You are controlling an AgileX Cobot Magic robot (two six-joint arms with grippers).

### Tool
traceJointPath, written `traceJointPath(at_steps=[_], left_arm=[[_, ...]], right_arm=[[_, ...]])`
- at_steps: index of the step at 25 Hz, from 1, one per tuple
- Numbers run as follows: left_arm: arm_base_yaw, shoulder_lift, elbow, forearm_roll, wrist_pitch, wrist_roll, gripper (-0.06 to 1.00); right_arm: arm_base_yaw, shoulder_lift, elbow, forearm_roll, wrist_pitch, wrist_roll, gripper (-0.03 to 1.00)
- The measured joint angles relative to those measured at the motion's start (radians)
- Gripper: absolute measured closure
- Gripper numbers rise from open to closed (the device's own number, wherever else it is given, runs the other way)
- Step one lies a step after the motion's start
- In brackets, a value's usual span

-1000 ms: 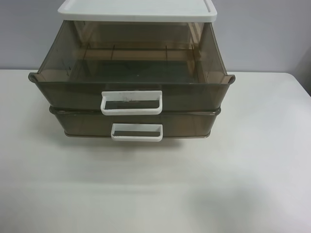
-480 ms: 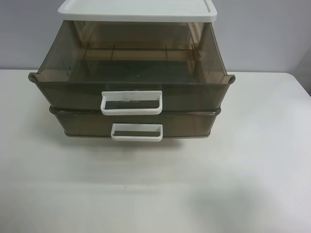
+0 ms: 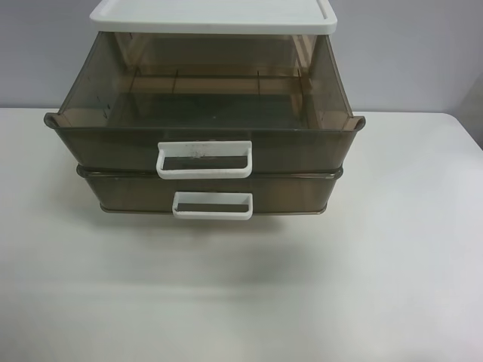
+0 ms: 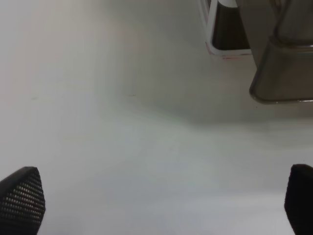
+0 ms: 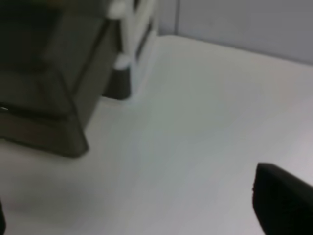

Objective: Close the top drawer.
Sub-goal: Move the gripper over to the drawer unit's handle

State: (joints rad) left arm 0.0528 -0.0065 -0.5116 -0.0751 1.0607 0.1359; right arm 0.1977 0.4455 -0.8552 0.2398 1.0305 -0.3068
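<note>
The top drawer (image 3: 113, 139) is a wide smoky-brown translucent drawer, pulled far out from under the white lid (image 3: 211, 15). Its white loop handle (image 3: 204, 172) has small dark scuffs. It looks empty. No gripper shows in the exterior high view. In the left wrist view my left gripper (image 4: 159, 205) is open over the white table, well short of a brown drawer corner (image 4: 281, 73). In the blurred right wrist view my right gripper (image 5: 142, 213) is open, with one black fingertip (image 5: 283, 200) showing, apart from a brown drawer corner (image 5: 58, 98).
The lower brown drawer (image 3: 128, 194) with a clean white handle (image 3: 212, 215) sits slightly out below the top one. The unit stands at the back of a white table (image 3: 377, 264), in front of a grey wall.
The drawers have not moved. A faint shadow on the table in front of the unit has shifted from the view's lower right toward the middle.
</note>
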Motion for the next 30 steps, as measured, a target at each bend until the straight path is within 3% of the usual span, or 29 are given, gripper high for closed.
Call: traceJointPath(at_steps=[4,7,8,14,17,23,30], left_arm=[[0.000,0.000,0.000,0.000,0.000,0.000,-0.05],[0.000,0.000,0.000,0.000,0.000,0.000,-0.05],[0.000,0.000,0.000,0.000,0.000,0.000,-0.05],[0.000,0.000,0.000,0.000,0.000,0.000,-0.05],[0.000,0.000,0.000,0.000,0.000,0.000,-0.05],[0.000,0.000,0.000,0.000,0.000,0.000,-0.05],[0.000,0.000,0.000,0.000,0.000,0.000,-0.05]], right_arm=[[0.218,0.210,-0.113,-0.019,-0.003,-0.006,-0.03],[0.425,0.365,-0.204,-0.099,-0.001,0.017,-0.03],[0.425,0.365,-0.204,-0.099,-0.001,0.017,-0.03],[0.803,0.669,-0.406,-0.340,0.060,0.158,-0.03],[0.970,0.836,-0.505,-0.369,0.109,0.206,-0.03],[1.130,1.010,-0.538,-0.341,0.127,0.249,-0.03],[1.162,1.166,-0.538,-0.372,0.135,0.292,-0.03]])
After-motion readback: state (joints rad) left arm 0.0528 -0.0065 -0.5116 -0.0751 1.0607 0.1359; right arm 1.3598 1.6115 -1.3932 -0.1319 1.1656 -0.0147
